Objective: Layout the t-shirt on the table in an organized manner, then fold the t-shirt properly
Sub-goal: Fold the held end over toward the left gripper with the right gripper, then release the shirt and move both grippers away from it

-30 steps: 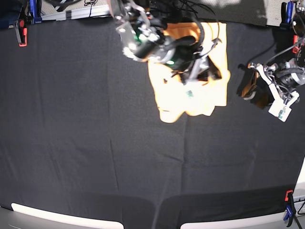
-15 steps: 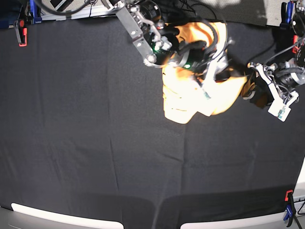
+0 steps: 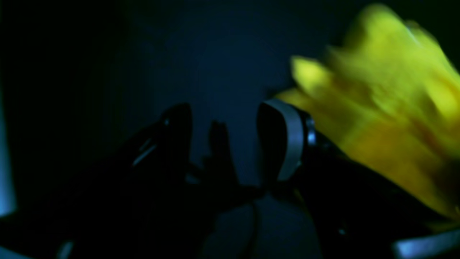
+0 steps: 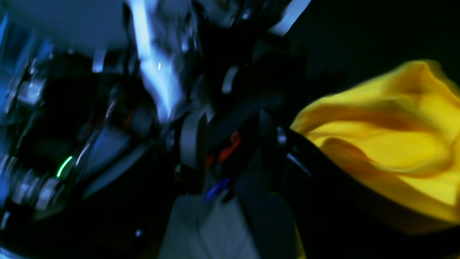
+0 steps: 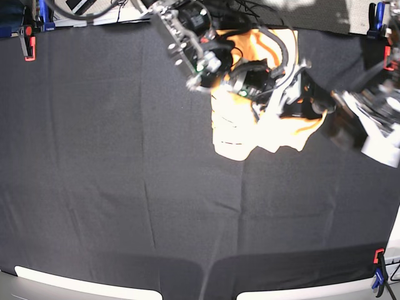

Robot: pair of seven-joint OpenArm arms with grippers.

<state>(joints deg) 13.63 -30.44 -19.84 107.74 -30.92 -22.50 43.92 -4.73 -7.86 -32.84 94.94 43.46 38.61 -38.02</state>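
The t-shirt (image 5: pixel 240 128), light orange-yellow, lies bunched at the far side of the table (image 5: pixel 125 187), partly under my right arm. My right gripper (image 5: pixel 303 97) hovers over the shirt's right part. In the right wrist view its fingers (image 4: pixel 194 144) stand apart with no cloth between them, and the t-shirt (image 4: pixel 388 144) hangs in folds just to the right. My left gripper (image 5: pixel 340 125) is blurred at the shirt's right edge. In the left wrist view its fingers (image 3: pixel 285 140) are about half open and empty, with the blurred t-shirt (image 3: pixel 377 108) beside the right one.
Red (image 5: pixel 28 47) and blue (image 5: pixel 42 12) clamps sit at the far left corner, a blue clamp (image 5: pixel 378 15) at the far right and another clamp (image 5: pixel 378 275) at the near right edge. Cables (image 5: pixel 250 9) run along the back.
My right gripper has opened and let go of the shirt after swinging it to the right. The shirt now sags lower. My left arm is in motion beside it.
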